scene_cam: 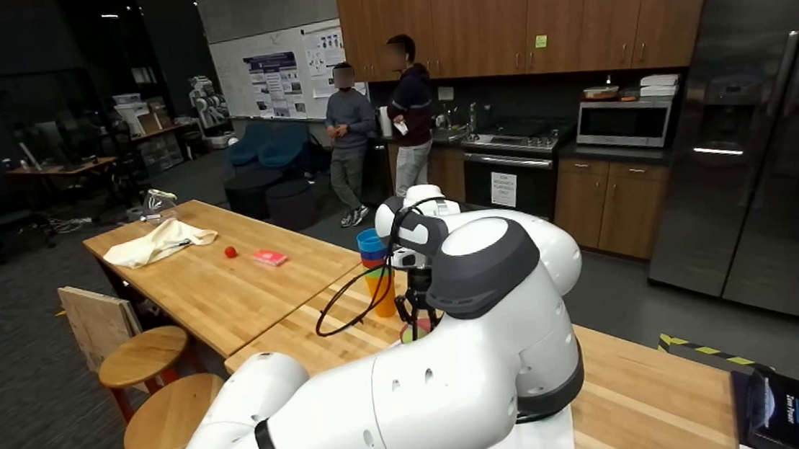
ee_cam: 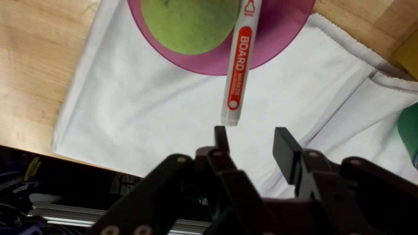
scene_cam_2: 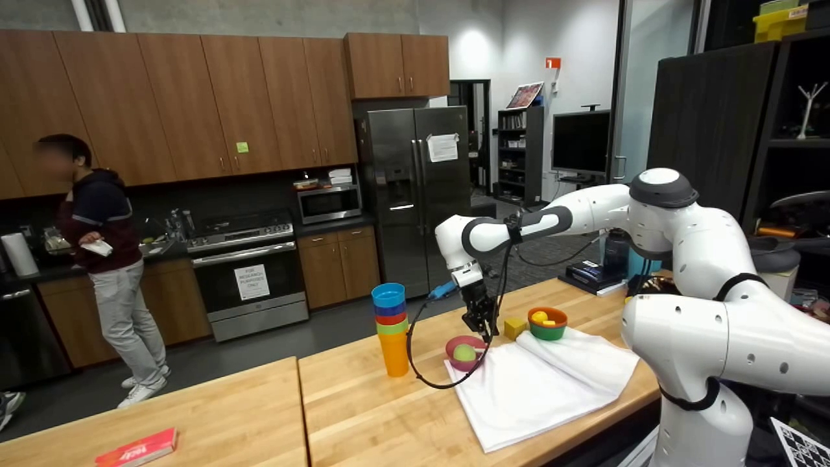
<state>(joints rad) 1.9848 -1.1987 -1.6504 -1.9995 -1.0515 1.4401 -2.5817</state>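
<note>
A white board marker (ee_cam: 240,58) with a red label leans over the rim of a pink bowl (ee_cam: 281,36), its near end sticking out past it. Inside the bowl sits a round green thing (ee_cam: 189,26); both also show in an exterior view beneath my gripper (scene_cam_2: 483,331). In the wrist view my gripper (ee_cam: 251,132) is open, with only white cloth (ee_cam: 147,114) seen between its fingers. The marker's free end appears just ahead of the left fingertip, apart from it. The marker's far end is cut off by the frame.
Beside the bowl stands a tall stack of coloured cups (scene_cam_2: 393,347). A yellow block (scene_cam_2: 515,327) and a green-and-orange bowl (scene_cam_2: 548,332) holding yellow things are on the other side. A red packet (scene_cam: 270,257), a red ball (scene_cam: 230,251) and a cloth bag (scene_cam: 155,244) lie farther off.
</note>
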